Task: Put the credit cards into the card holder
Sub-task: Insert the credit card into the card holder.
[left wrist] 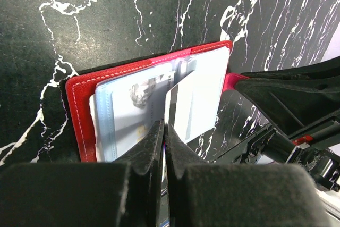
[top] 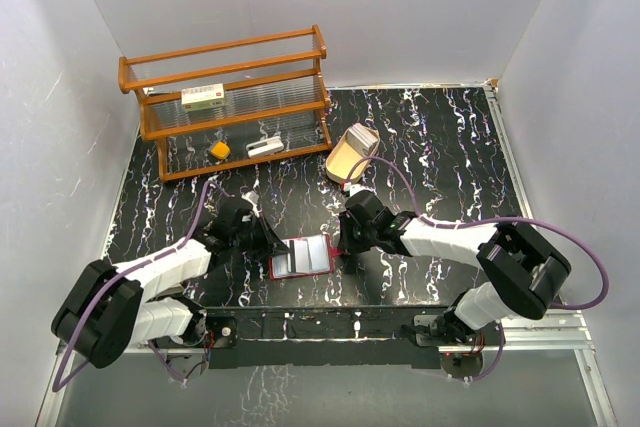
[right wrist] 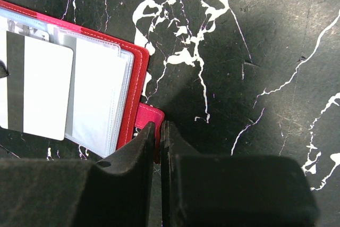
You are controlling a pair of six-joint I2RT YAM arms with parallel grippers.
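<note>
Open card holder (top: 300, 255) lay on table (top: 440, 147). Left hand (left wrist: 163, 134) pinched shut on one credit card (left wrist: 183, 104) over its pockets; right hand (right wrist: 158, 131) clamped the snap tab (right wrist: 147, 115). Risk: card might miss the sleeve mouth and buckle.

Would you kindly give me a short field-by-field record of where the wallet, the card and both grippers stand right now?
card holder: open on the black marbled table, pockets up
card: white with a dark stripe, over the open pockets; inserted or not, unclear
left gripper: shut on the card
right gripper: shut on the snap tab at the holder's edge
behind: tan tray; wooden rack holding a white box
</note>
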